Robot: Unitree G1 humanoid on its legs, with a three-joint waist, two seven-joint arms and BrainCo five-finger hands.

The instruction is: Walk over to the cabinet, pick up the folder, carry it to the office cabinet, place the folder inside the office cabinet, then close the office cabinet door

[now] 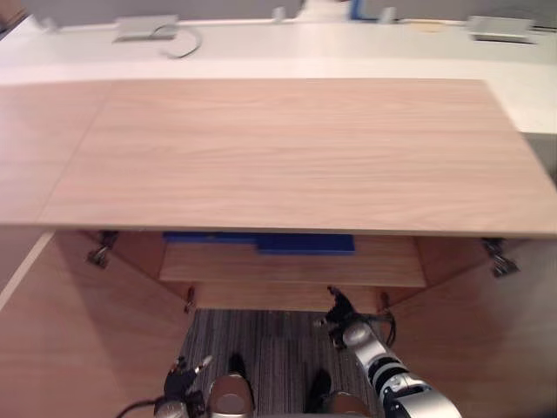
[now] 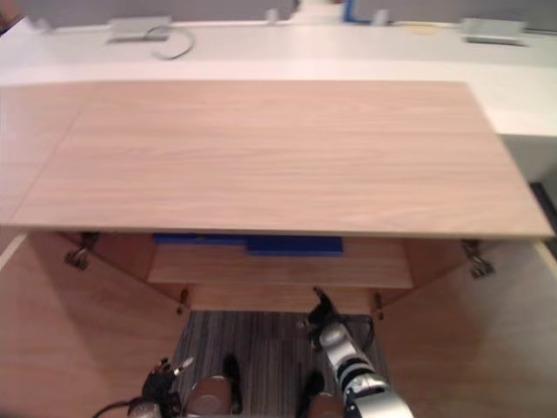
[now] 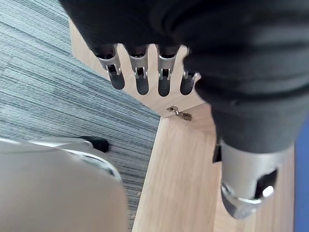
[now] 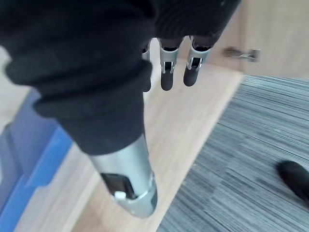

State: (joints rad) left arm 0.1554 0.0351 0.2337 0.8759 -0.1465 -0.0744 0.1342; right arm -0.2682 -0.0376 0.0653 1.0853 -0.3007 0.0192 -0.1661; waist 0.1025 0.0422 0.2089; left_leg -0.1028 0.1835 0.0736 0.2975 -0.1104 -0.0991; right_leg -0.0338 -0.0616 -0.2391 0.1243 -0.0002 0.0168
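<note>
**Folder** [image 1: 261,241]: blue, lying flat on the shelf [image 1: 291,263] inside the cabinet [image 1: 287,148]. Its long axis runs left to right, along the shelf's front edge. The cabinet top hides its far part, so I cannot tell which way the spine faces.

**Folder relative to the hands:** it sits further in and higher than the right hand [image 1: 338,306], a little to that hand's left, and is not touching it. It is well apart from the left hand [image 1: 178,380].

**Right hand:** low in the cabinet opening, near the board below the shelf and above the carpet [image 1: 261,348]. Its fingers [image 4: 166,72] are straight and its thumb [image 4: 128,183] is stretched out apart from them. The hand is released and grasps nothing. In its wrist view the folder lies just past the thumb.

**Left hand:** down low near the left door [image 1: 78,340], over the carpet. Its fingers [image 3: 136,79] are straight in a row with the thumb [image 3: 244,193] apart, and it holds nothing.

**Doors:** the left door and the right door [image 1: 487,340] both stand swung wide open.

**Table** [image 1: 261,52]: white, standing behind the cabinet.
</note>
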